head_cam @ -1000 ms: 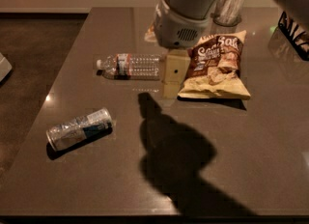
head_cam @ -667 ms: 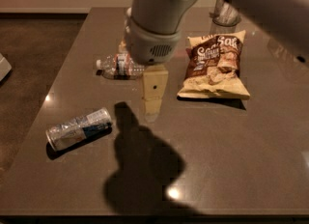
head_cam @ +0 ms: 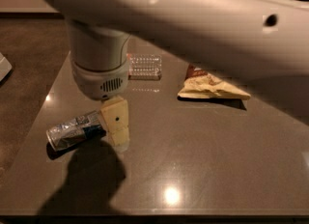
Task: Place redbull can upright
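The redbull can (head_cam: pixel 72 131) lies on its side on the dark table (head_cam: pixel 203 160), near the left front, silver and dark blue. My gripper (head_cam: pixel 116 124) hangs well above the table at the can's right end, its cream finger (head_cam: pixel 115 117) overlapping that end. The big grey wrist housing (head_cam: pixel 99 68) sits right above it. The arm's white link crosses the whole top of the view and hides the back of the table.
A clear ribbed plastic bottle (head_cam: pixel 144 66) lies behind the wrist, partly hidden. A chip bag (head_cam: pixel 210 87) lies at the middle right, its top hidden by the arm. The table's left edge runs close to the can. Brown floor lies to the left.
The arm has swung left and down toward the front, from beside the chip bag to the can's right end. The can, bottle and bag have not moved.
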